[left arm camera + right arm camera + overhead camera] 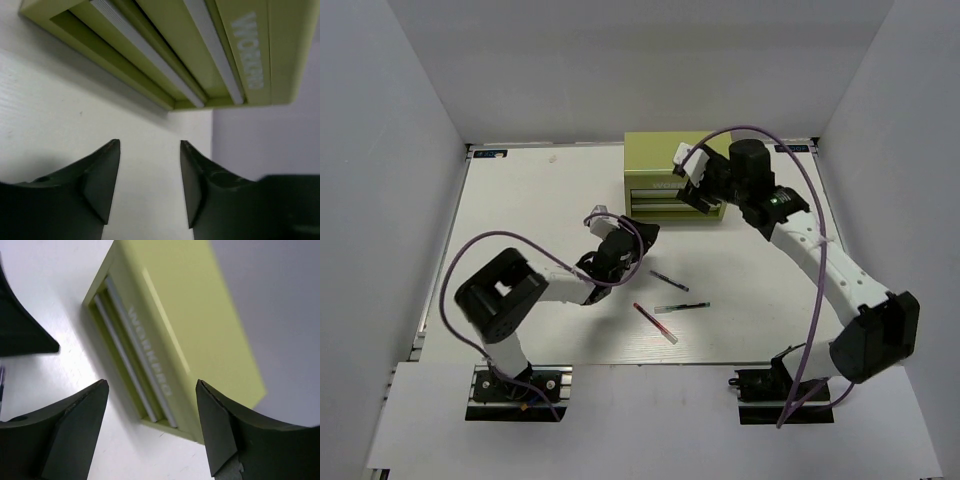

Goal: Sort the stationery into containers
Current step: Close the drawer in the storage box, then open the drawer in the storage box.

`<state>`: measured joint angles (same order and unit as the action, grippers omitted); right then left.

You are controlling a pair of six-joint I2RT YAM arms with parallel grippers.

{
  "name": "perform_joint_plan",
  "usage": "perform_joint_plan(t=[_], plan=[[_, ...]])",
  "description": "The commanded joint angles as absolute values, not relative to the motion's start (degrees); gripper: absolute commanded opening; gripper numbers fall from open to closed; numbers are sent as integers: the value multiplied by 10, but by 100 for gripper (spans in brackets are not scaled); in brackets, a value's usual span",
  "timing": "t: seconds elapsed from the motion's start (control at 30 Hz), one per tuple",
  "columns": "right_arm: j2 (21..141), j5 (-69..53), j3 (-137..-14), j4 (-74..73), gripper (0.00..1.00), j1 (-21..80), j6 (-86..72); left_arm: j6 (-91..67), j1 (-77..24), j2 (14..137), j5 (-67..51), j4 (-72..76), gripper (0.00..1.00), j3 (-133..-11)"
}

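Note:
The olive-green box cabinet (665, 165) stands at the back middle of the table, with pale lettering and two front drawers with silver strips. It also shows in the left wrist view (200, 45) and the right wrist view (195, 325). My right gripper (698, 200) is open and empty, over the right part of the cabinet's front (151, 382). My left gripper (645, 232) is open and empty, low over the table in front of the cabinet (150, 142). A dark pen (669, 281), a green pen (682, 306) and a red pen (655, 323) lie on the table. The light blue pen is not in view.
The white table (540, 220) is walled by grey panels on three sides. Purple cables loop over both arms. The left gripper's dark finger (22, 325) shows at the left edge of the right wrist view.

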<state>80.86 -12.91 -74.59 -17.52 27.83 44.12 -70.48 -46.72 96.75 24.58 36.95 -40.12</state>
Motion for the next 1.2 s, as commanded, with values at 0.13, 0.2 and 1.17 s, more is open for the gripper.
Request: perform_joint_plan(t=[0.13,0.2,1.17], plan=[[841,-123,-740,-133,75,263,441,-772,-448,1105,243,558,78,-465],[855,-116,-736,-127,75,260,450,-772,-448,1121,249,558,81,-491],[939,-65,-788,-93,75,229,425,-842,-438,1269,340,482,63,-665]])
